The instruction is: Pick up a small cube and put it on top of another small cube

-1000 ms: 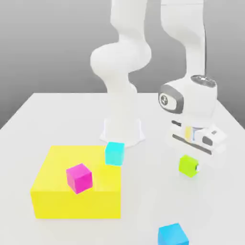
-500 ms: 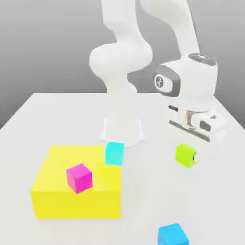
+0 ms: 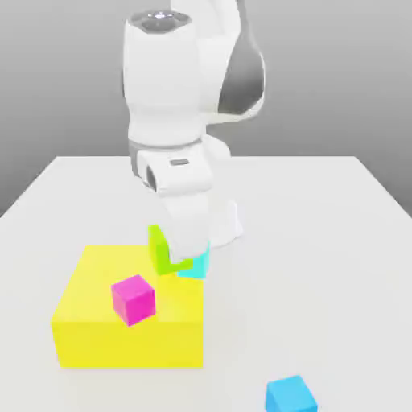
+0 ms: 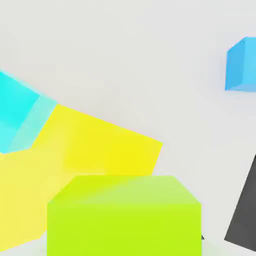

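Gripper [image 3: 179,256]: squeezed tight on the green cube, lifted up off the table.
Green cube [image 3: 165,250]: held in the air, tilted, just over the far right corner of the yellow block and right next to the light blue cube. It looks big and close in the hand view [image 4: 124,216].
Light blue cube [image 3: 197,264]: sits by the yellow block's far right corner, partly hidden behind the hand.
Yellow block [image 3: 92,326]: big, flat on the white table [image 3: 322,241].
Pink cube [image 3: 133,298]: on top of the yellow block.
Darker blue cube [image 3: 290,395]: on the table, well apart from the others.
Writing: none that can be read.
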Tool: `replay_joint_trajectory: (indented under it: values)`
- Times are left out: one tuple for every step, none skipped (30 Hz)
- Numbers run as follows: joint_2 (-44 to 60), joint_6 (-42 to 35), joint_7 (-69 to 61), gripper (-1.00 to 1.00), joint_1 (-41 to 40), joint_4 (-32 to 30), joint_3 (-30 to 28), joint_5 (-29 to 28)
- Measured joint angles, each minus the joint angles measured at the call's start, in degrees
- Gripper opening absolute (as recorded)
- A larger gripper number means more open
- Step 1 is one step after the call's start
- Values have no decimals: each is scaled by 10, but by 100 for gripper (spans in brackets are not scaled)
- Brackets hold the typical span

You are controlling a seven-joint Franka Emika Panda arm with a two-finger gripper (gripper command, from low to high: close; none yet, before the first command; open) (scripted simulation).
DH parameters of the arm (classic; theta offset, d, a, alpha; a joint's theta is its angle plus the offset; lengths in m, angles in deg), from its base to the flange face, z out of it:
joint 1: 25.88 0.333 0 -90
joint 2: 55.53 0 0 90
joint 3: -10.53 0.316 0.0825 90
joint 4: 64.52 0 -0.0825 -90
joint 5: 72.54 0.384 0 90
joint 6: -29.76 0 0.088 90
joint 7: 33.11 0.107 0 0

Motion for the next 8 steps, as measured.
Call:
replay_joint_trajectory:
  values:
    - [13, 15, -8, -100, 0, -3, -7, 5]
    - [29, 35, -15, -100, 2, -7, -13, 12]
    - [46, 56, -22, -100, 4, -12, -18, 19]
    - [64, 79, -28, -100, 6, -18, -23, 27]
    - [75, 93, -33, 100, 7, -22, -25, 31]
    - [75, 93, -33, 100, 7, -22, -25, 31]
    - [75, 93, -33, 100, 7, -22, -25, 31]
    - [75, 93, -33, 100, 7, -22, -25, 31]
